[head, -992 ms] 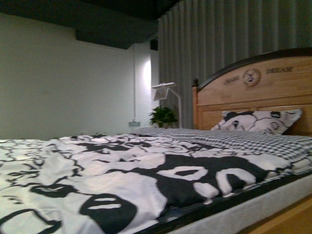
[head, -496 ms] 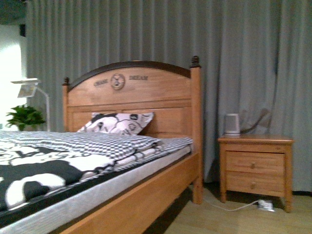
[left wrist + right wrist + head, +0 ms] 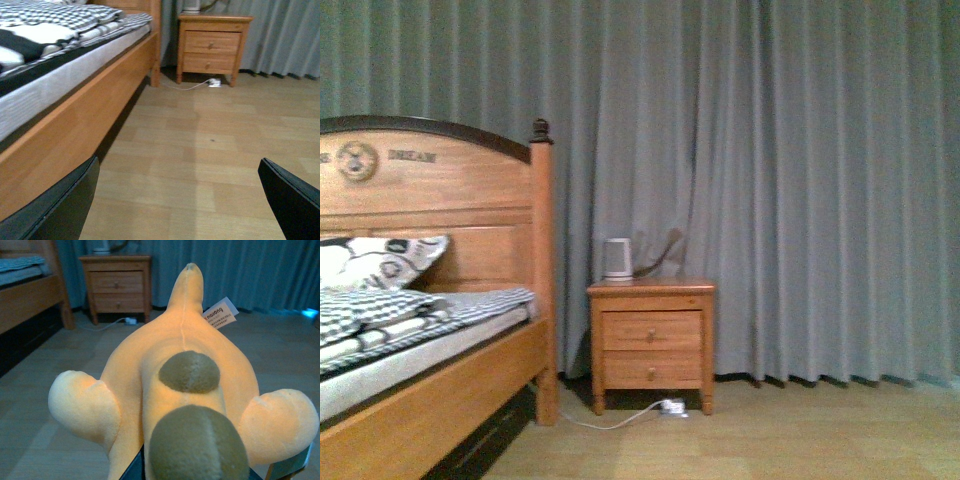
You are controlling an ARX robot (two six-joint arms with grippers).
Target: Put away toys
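Observation:
A yellow-orange plush toy point(image 3: 182, 380) fills the right wrist view, with two olive-brown patches, stubby limbs on both sides and a white tag point(image 3: 220, 313). My right gripper point(image 3: 200, 475) is shut on the plush toy and is almost hidden under it. It hangs above the wooden floor. In the left wrist view my left gripper point(image 3: 180, 200) is open, its two dark fingers point(image 3: 60, 210) wide apart over bare floor with nothing between them. Neither arm shows in the front view.
A wooden bed point(image 3: 440, 370) with a tall headboard point(image 3: 430, 200) and a black-and-white pillow point(image 3: 380, 262) stands at the left. Beside it is a two-drawer nightstand point(image 3: 652, 345) with a white box-shaped device on top. A power strip point(image 3: 672, 406) lies on the floor. Grey curtains point(image 3: 800, 190) fill the back.
The front view has swung right: a second ago it showed the patterned duvet and bed, now the bed's edge, the nightstand and the curtain.

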